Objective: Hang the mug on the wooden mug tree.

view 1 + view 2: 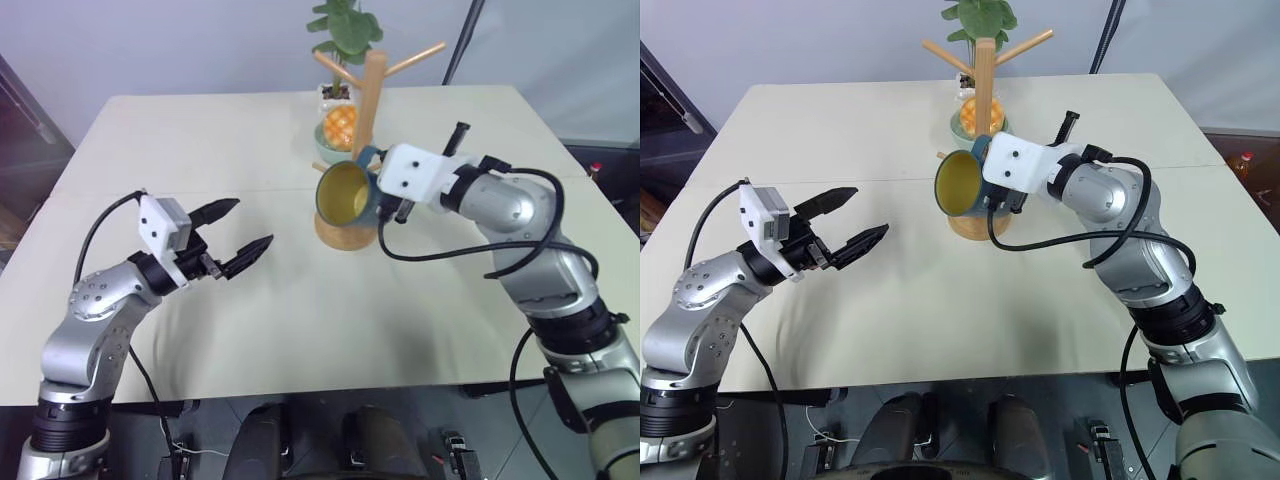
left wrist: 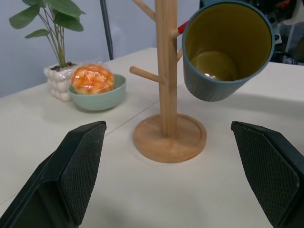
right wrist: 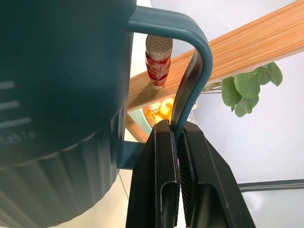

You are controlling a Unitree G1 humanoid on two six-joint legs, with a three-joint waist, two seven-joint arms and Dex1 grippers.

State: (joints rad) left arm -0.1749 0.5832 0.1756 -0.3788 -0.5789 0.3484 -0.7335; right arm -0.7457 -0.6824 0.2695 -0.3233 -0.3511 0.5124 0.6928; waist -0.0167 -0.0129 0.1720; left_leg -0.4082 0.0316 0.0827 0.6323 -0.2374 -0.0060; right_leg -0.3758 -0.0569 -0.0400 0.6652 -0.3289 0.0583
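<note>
The dark teal mug (image 1: 345, 192) with a yellow inside hangs tipped on its side, mouth toward my left arm, well above the round base of the wooden mug tree (image 1: 372, 100) and close against its post. My right gripper (image 3: 176, 130) is shut on the mug's loop handle (image 3: 190, 57). In the right wrist view a peg tip (image 3: 158, 61) with a red band shows through the handle loop; whether it reaches into the loop I cannot tell. My left gripper (image 1: 245, 228) stands open and holds nothing, well to the left of the mug, its fingers pointing at the tree.
A pale green bowl (image 1: 330, 143) holding an orange-yellow bun sits right behind the tree. A potted plant (image 1: 345, 30) in a white pot stands behind that, near the table's far edge. A black cable loops under my right forearm.
</note>
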